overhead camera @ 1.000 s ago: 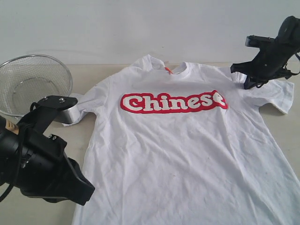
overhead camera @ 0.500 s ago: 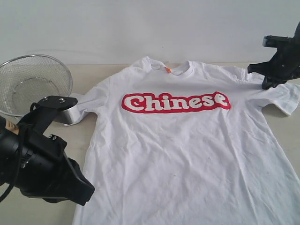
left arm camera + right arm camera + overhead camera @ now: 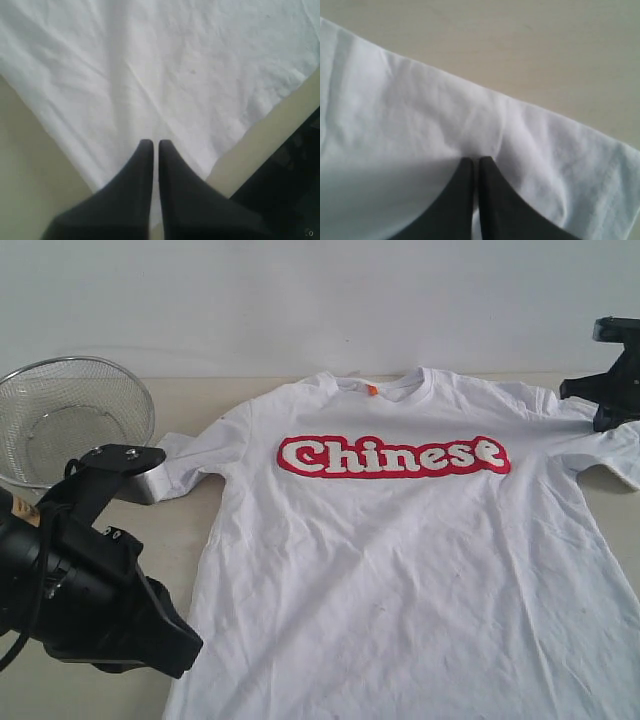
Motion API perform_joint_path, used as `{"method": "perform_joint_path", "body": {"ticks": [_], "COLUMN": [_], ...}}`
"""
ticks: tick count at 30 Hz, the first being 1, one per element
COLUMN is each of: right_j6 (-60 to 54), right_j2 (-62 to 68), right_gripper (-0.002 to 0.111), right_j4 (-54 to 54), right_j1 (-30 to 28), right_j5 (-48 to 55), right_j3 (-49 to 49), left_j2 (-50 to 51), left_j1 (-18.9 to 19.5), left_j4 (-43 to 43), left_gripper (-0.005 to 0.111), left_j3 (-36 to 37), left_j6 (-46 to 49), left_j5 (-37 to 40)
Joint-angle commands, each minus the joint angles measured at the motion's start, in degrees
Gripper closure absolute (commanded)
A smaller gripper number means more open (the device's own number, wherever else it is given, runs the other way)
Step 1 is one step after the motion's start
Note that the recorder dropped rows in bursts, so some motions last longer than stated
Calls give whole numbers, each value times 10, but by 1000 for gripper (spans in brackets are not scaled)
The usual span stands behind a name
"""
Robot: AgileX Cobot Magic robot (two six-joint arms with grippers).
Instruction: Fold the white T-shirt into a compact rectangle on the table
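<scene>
Both jaw pairs press together: the right gripper [image 3: 471,160] pinches the white T-shirt [image 3: 400,570] shoulder at its tips; the left gripper [image 3: 151,144] hangs empty above the hem.

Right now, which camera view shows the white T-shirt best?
The exterior view: the white T-shirt lies spread out, with its lettering and collar in plain sight. The left wrist view shows only plain cloth and an edge. The right wrist view shows only a puckered patch at the right tool.
</scene>
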Motion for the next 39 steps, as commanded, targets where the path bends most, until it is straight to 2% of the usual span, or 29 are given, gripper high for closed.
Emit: {"method": "perform_joint_path", "body": {"ticks": [1, 6, 12, 14, 18, 23, 26, 28, 31, 35, 36, 39], "right_j6": [8, 0, -61, -116, -193, -233, -239, -241, -245, -244, -245, -245], "right_j2": [9, 1, -47, -75, -99, -92, -86, -83, -83, -83, -83, -83], "right_gripper": [108, 108, 108, 108, 108, 108, 108, 108, 108, 108, 108, 108], "right_j4": [-47, -7, 148, 245, 335, 376, 381, 380, 380, 359, 347, 344], "right_j1": [-12, -12, -12, -6, 46, 142, 215, 252, 268, 269, 269, 269], "right_j5": [3, -2, -13, -7, 34, 76, 79, 71, 55, 69, 77, 80], "right_j3": [3, -2, -9, -9, -9, -9, -8, -6, -6, -6, -6, -6], "left_j2": [-4, -4, -4, -4, -4, 19, 121, 199, 277, 403, 434, 472], "left_j1": [-2, -2, -2, 1, 59, 135, 175, 180, 180, 180, 180, 180], "left_j4": [-5, -5, 13, 51, 143, 178, 182, 182, 185, 234, 268, 330], "left_gripper": [102, 102, 102, 102, 102, 102, 102, 102, 102, 102, 102, 102], "left_j3": [-4, -4, -4, -4, -30, -122, -233, -311, -387, -515, -558, -616], "left_j6": [-1, 0, -11, -50, -141, -140, -115, -92, -80, -77, -84, -116], "left_j5": [5, 2, -35, -72, -89, -144, -94, -46, -2, 62, 82, 107]}}
